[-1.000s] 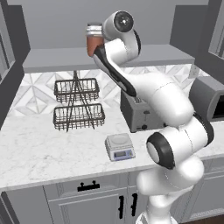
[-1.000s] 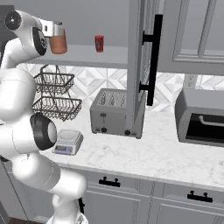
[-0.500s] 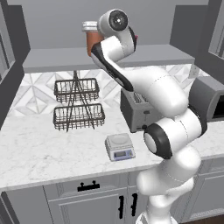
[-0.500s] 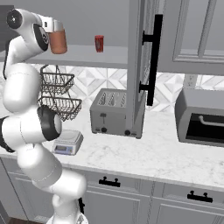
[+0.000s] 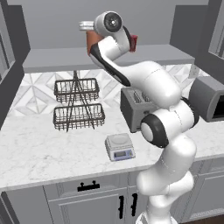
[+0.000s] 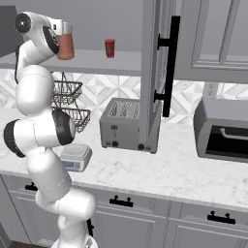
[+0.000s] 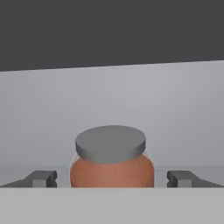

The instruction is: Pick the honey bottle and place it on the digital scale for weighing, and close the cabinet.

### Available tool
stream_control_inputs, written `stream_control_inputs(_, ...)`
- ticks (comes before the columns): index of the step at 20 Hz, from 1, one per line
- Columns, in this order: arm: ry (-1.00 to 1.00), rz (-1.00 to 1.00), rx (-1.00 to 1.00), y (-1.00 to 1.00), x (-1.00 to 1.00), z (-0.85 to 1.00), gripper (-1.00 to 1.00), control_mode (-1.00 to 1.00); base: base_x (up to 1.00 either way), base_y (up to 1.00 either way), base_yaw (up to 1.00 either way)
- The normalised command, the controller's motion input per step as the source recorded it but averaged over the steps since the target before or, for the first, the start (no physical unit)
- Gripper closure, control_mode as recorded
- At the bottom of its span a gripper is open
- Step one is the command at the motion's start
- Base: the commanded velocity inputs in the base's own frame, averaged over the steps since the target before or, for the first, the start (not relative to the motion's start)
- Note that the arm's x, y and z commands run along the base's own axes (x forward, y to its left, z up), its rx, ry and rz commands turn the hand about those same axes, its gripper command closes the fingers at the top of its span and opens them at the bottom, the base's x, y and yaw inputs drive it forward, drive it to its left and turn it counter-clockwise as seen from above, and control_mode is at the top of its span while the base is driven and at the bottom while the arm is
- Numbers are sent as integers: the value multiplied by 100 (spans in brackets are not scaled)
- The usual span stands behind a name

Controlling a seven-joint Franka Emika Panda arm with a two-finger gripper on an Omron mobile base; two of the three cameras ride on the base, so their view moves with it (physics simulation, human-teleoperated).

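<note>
On the grey cabinet shelf (image 5: 144,56) above the counter (image 5: 39,148), the honey bottle (image 7: 111,158) stands upright at the lower centre of the hand view. The pincer (image 7: 111,178) is spread wide and holds nothing, one fingertip (image 7: 41,178) either side of the bottle, so closing looks like the next move.

2 rear base views, 1 close hand view

Honey bottle (image 7: 112,170): orange-brown body, flat grey lid. Can (image 6: 110,48) on the shelf was red. Toaster (image 6: 122,125) grey. Scale (image 5: 119,146) light grey, blue display. Wire baskets (image 5: 78,103) black. Countertop (image 6: 184,173) white, grey-veined marble. Backsplash (image 5: 37,89) white-grey diamond tiles. Cabinet door (image 6: 156,72) grey with black handle.
</note>
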Motion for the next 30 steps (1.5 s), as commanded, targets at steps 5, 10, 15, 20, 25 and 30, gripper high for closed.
stream_control_inputs(5,0,0,0,0,49,0,-100,-100,0,0,0)
stream_control_inputs(10,0,0,0,0,36,0,-100,-100,0,0,0)
stream_control_inputs(15,0,0,0,0,6,0,100,-100,0,0,0)
stream_control_inputs(20,-2,0,0,0,-15,0,100,-100,0,0,0)
stream_control_inputs(25,-16,0,0,4,-56,0,100,-100,0,0,0)
stream_control_inputs(30,-27,0,0,3,-94,0,100,-100,0,0,0)
